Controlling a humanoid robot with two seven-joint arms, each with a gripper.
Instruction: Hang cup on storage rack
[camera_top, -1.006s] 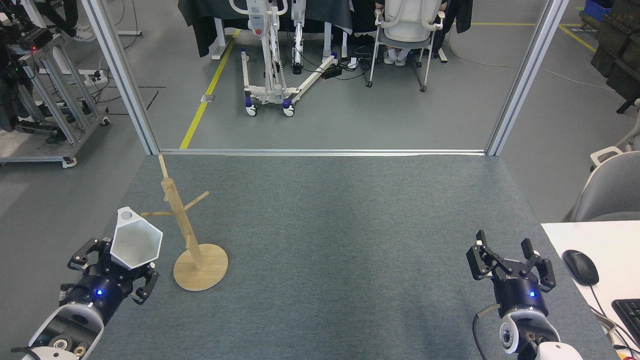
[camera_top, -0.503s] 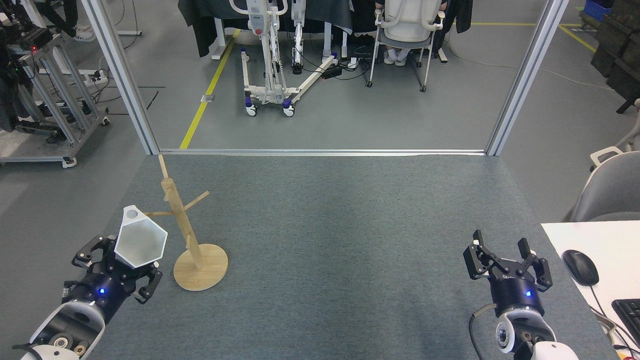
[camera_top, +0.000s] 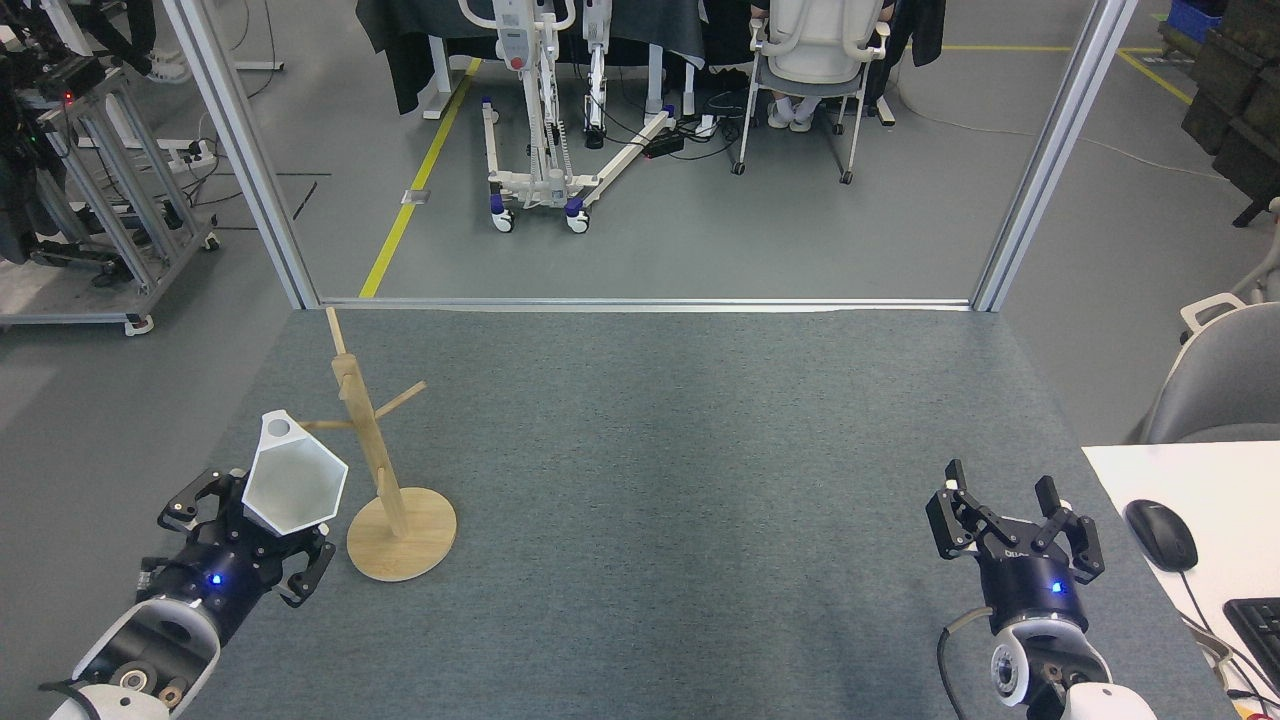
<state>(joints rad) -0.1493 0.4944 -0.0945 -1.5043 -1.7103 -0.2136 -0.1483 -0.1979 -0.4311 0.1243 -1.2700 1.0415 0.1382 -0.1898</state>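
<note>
Rightward and slightly forward is how the left tool (camera_top: 262, 540) has shifted with the cup (camera_top: 295, 485) since the earlier frames, and the rack (camera_top: 385, 470) now stands a little more upright, its top peg having moved with it. The cup's handle loop (camera_top: 279, 428) sits at the tip of the rack's left-pointing peg (camera_top: 328, 426); whether the peg has entered the loop I cannot tell.

The left tool's fingers close around the cup's lower body, mouth tilted up toward the camera, near the counter's left edge. The right tool (camera_top: 1012, 518) hangs spread open and empty near the counter's right edge, beside a white desk with a mouse (camera_top: 1160, 534).

The cup looks like glazed ceramic: rigid, fairly heavy for its size, smooth and brittle, so a knock against the post could chip it. Its flat facets give the fingers good seats; holding the body opposite the handle keeps the loop free. The rack seems light and easily tipped, so any push along the peg should be gentle.
</note>
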